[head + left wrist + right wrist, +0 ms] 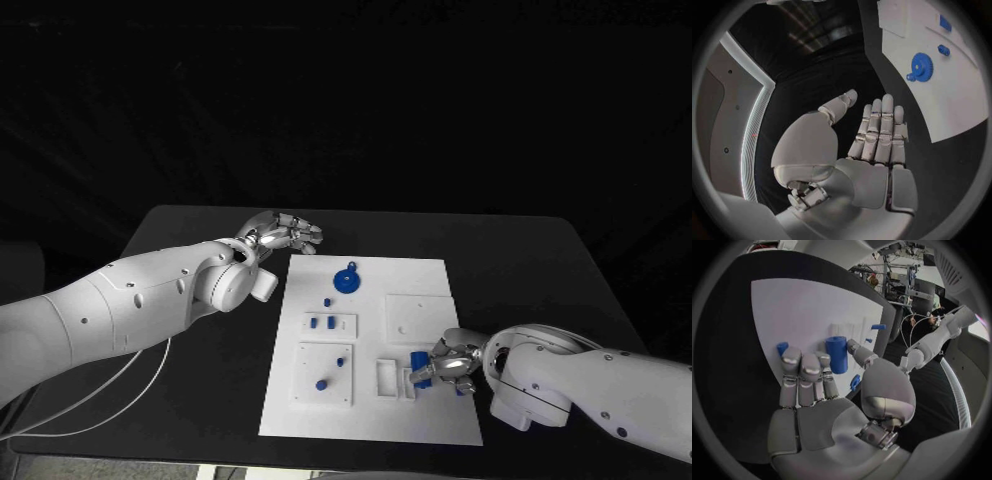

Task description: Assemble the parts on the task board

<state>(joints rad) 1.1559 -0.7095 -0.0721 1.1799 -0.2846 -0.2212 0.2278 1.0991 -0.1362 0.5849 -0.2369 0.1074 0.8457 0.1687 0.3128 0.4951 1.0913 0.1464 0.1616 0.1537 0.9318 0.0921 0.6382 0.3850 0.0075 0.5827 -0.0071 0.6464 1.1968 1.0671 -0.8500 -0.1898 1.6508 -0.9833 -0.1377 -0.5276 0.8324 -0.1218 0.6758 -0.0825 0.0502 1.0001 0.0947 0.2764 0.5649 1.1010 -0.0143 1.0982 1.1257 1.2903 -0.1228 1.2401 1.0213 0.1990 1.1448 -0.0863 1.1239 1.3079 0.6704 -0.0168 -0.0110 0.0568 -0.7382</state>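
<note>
Blue cylinder part (837, 354) touching right hand (817, 390) fingertips, held above task board (798, 310).

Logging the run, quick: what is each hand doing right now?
Left hand: open, fingers straight, holding nothing, off the task board.
Right hand: fingers holding a blue cylinder above the board.
</note>
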